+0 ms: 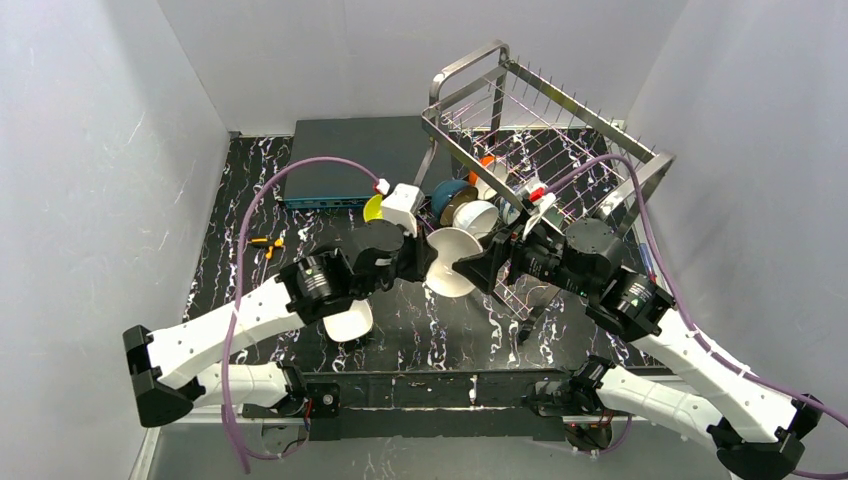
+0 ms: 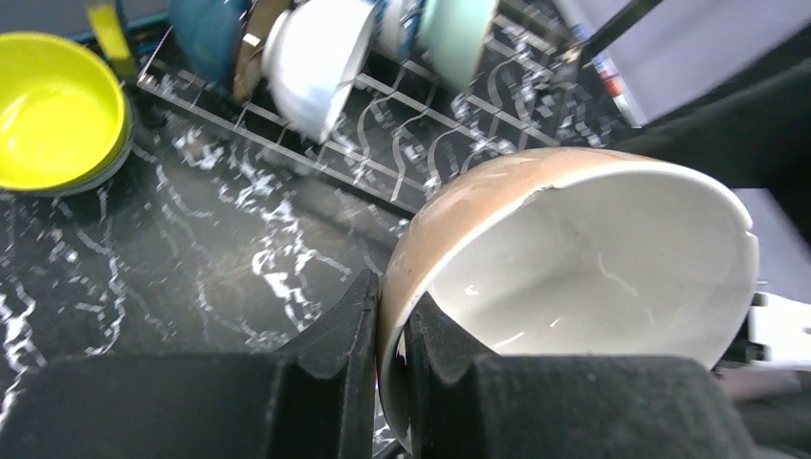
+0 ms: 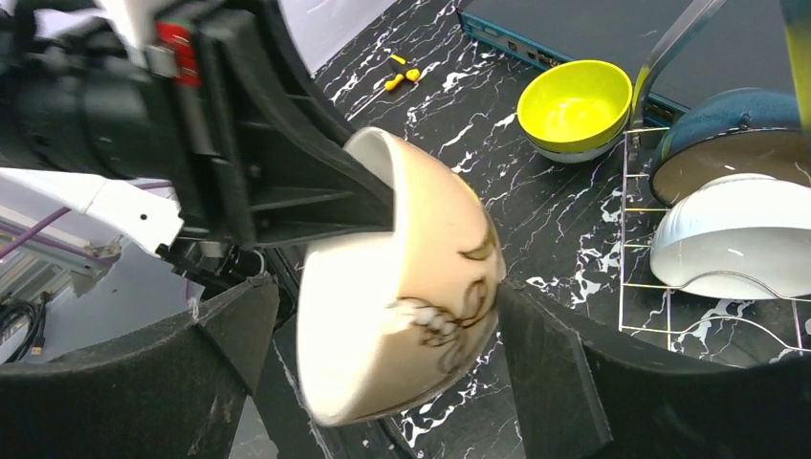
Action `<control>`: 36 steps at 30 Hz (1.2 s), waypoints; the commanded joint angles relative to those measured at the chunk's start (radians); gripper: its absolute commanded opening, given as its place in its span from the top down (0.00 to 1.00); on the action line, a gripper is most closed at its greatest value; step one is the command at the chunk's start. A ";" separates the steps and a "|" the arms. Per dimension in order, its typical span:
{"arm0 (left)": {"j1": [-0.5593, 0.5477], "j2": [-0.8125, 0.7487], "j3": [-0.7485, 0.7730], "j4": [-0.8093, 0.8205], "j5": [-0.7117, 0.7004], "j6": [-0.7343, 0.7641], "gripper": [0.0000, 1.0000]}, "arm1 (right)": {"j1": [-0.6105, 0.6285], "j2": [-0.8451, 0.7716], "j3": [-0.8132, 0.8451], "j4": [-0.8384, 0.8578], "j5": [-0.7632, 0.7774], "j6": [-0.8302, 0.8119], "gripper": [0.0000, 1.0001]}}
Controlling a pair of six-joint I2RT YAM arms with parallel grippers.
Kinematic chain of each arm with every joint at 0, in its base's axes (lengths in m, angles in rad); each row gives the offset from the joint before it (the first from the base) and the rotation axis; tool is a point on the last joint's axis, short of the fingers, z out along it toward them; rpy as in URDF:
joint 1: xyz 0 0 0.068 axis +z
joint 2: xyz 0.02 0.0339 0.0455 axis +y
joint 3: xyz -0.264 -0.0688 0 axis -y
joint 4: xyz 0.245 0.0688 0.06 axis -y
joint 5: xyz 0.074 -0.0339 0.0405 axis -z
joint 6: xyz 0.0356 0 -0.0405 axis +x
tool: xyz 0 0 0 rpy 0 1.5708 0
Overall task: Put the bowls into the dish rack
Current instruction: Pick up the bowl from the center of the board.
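On black marbled tabletop (image 1: 420,335), dish rack (image 1: 560,135), grey walls (image 1: 100,120)

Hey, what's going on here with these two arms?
The left tool is shut on the rim of a tan bowl, holding it tilted above the table. The right tool is open with its fingers either side of that bowl, so this looks like a handover. Several bowls stand in the dish rack; a yellow-green bowl sits on the table beside it.

Plain pale grey walls (image 1: 100,120) box in my black, white-veined worktop (image 1: 420,330); the lighting seems even, perhaps overhead.
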 commanded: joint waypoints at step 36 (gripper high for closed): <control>-0.032 -0.186 -0.113 0.233 0.191 -0.056 0.21 | -0.004 -0.028 0.004 -0.068 0.013 0.012 0.99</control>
